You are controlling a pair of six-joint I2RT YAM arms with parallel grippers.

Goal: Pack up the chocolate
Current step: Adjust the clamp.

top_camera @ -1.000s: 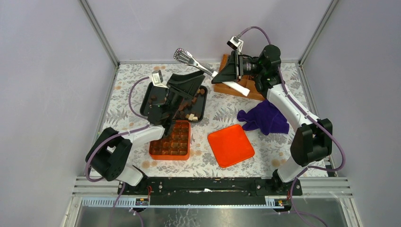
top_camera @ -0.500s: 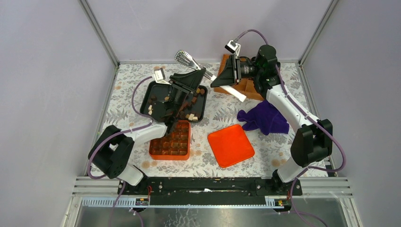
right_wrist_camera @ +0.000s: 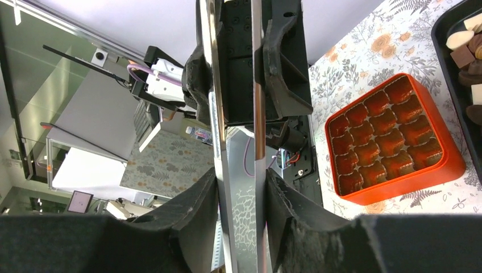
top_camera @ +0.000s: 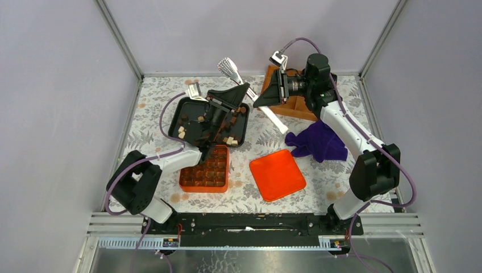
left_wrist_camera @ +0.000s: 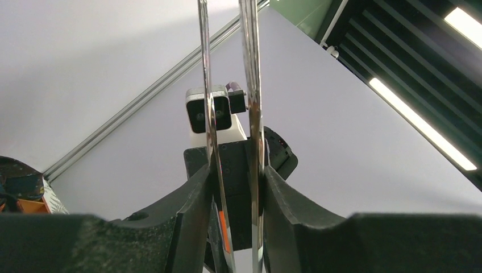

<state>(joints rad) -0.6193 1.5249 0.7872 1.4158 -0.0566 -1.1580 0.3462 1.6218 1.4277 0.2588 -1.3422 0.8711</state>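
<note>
Floral tabletop (top_camera: 152,96): left hand (left_wrist_camera: 236,177), right hand (right_wrist_camera: 236,190) both apparently clamp tongs (top_camera: 230,68); chocolate (top_camera: 230,140) in black tray (top_camera: 190,111).

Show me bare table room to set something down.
Free: between the orange lid and the right arm's base; also the patch bordered by black tray, lid and purple cloth. Crowded: far side, with tray, tongs and wooden stand.

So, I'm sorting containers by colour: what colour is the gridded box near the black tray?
Orange-red; the gridded box shows best in the right wrist view.
</note>
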